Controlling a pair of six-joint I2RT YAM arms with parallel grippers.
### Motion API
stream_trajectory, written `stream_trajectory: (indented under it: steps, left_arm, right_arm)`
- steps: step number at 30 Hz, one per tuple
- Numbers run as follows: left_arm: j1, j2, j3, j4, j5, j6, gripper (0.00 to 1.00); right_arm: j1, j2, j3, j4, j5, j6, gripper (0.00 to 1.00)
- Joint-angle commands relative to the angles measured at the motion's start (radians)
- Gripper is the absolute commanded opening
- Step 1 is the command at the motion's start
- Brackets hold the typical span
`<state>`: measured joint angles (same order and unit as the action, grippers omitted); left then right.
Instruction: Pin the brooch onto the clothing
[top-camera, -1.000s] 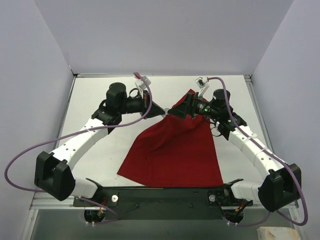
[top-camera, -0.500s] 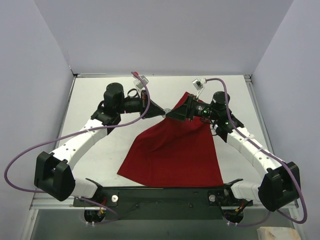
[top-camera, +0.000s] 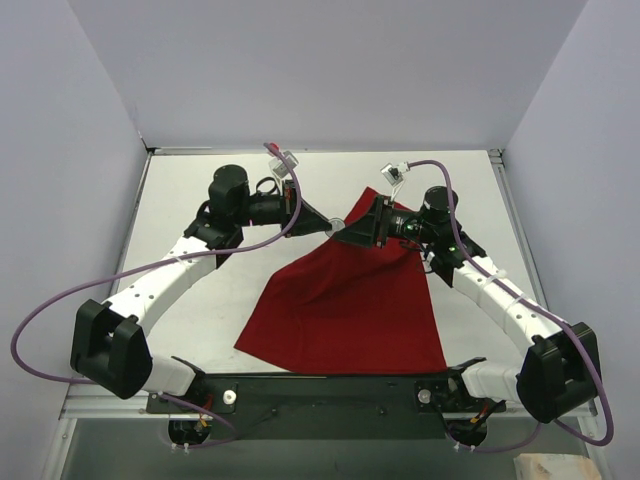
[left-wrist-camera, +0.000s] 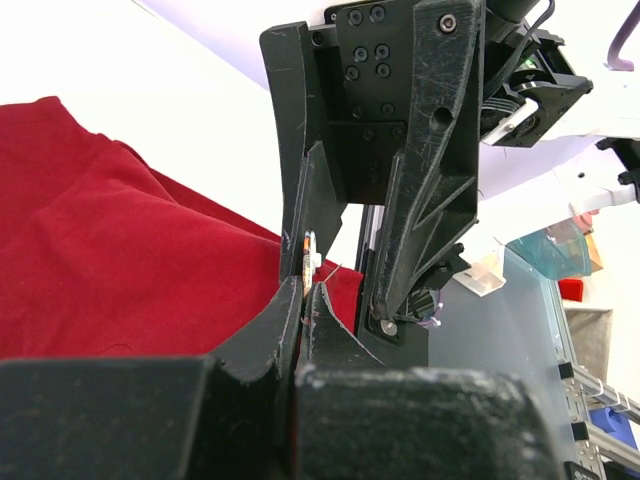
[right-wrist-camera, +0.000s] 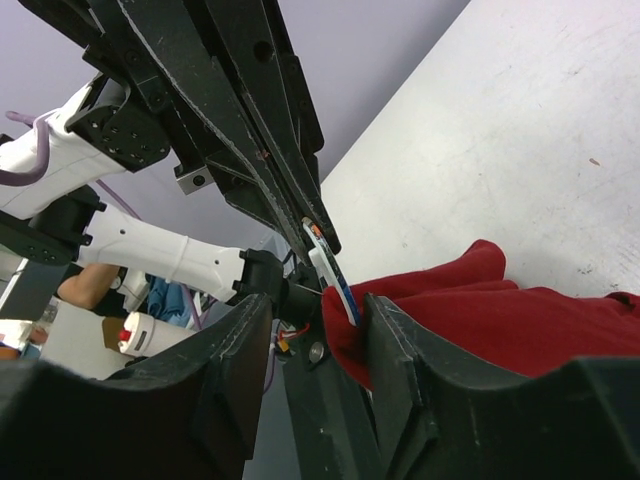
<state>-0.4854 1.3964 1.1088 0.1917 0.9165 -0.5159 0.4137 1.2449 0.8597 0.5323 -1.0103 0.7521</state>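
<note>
While tip to tip, left tool with brooch, right tool with clothing.

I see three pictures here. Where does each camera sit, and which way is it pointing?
Top: fixed above and behind the arms, looking down at the table; both arms show whole, left gripper and right gripper meeting at the shirt's edge.
Left wrist: on the left arm, looking along its own fingers at the right gripper.
Right wrist: on the right arm, looking along its own fingers back at the left gripper.
Shared: both wrist views show the brooch edge-on between the grippers, beside red shirt.
</note>
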Motion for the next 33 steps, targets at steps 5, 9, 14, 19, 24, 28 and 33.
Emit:
stream_trajectory:
  steps: [5, 9, 14, 19, 24, 28, 33]
  left_arm:
    - [0.016, 0.013, 0.019, 0.066, 0.035, -0.003, 0.00]
    - [0.016, 0.027, 0.031, 0.057, 0.058, 0.000, 0.00]
    - [0.018, 0.019, 0.042, 0.023, 0.050, 0.025, 0.00]
    - [0.018, 0.016, 0.059, -0.008, 0.047, 0.043, 0.00]
    - [0.019, 0.018, 0.054, -0.014, 0.045, 0.050, 0.00]
    - [0.019, 0.016, 0.054, -0.017, 0.042, 0.053, 0.00]
    - [0.019, 0.019, 0.054, -0.017, 0.042, 0.056, 0.00]
  right_arm:
    - [0.004, -0.059, 0.004, 0.098, -0.060, -0.008, 0.40]
    - [0.005, -0.058, 0.009, 0.098, -0.065, -0.005, 0.40]
    - [0.002, -0.061, 0.009, 0.095, -0.066, -0.013, 0.39]
    - [-0.003, -0.070, 0.007, 0.086, -0.070, -0.022, 0.34]
    - [-0.009, -0.085, 0.009, 0.052, -0.067, -0.042, 0.29]
    - [-0.012, -0.090, 0.009, 0.046, -0.067, -0.045, 0.26]
    - [-0.010, -0.082, 0.024, 0.032, -0.045, -0.051, 0.24]
